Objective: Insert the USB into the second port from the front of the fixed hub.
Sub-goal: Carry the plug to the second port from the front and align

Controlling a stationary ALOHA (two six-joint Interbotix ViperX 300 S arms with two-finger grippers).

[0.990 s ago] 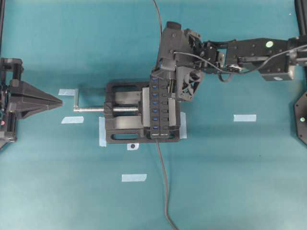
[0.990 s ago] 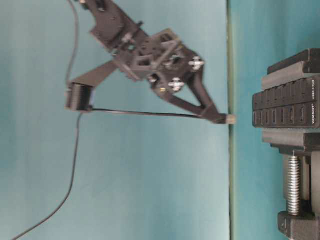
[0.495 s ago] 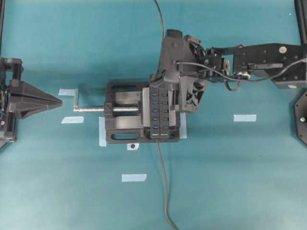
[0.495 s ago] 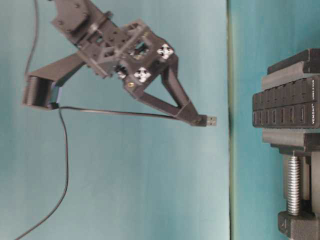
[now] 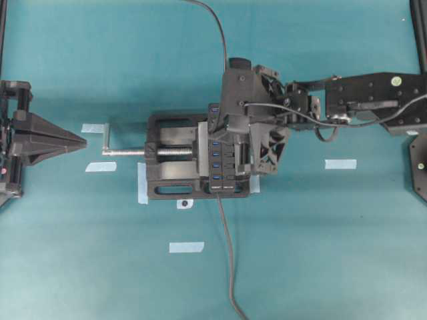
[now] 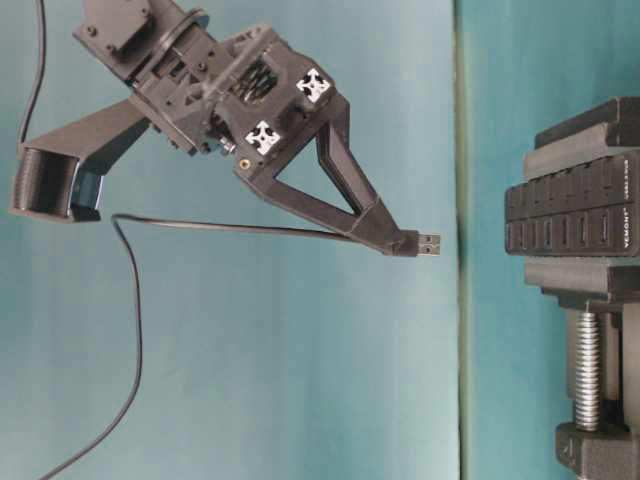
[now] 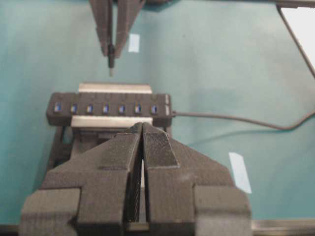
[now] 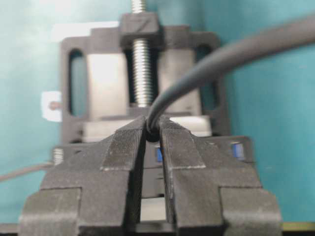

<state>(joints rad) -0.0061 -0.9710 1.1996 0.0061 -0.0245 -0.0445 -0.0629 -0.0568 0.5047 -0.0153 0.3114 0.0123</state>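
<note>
Fingertips of the right gripper (image 6: pixel 392 236) are pressed together on the USB (image 6: pixel 427 243), so that only its metal end sticks out in front of them. I think it is held this way, far at the tips, to leave the plug free to enter a port while the fingers stay outside. The thin cable (image 6: pixel 240 227) runs back from the plug, passes between the pads in the right wrist view, and hangs in a loose loop, so it should not pull on the plug.

The plug is in the air above the fixed hub (image 5: pixel 219 155), well apart from it and not yet in any port; in the left wrist view it hangs over the middle of the port row. The hub is clamped in a black bench vise (image 5: pixel 172 155), which is taped to the table (image 5: pixel 320 253), probably so it cannot slide when the plug is pushed in.

The left gripper (image 7: pixel 142 147) rests far to the side, with its fingers closed and nothing between them.
</note>
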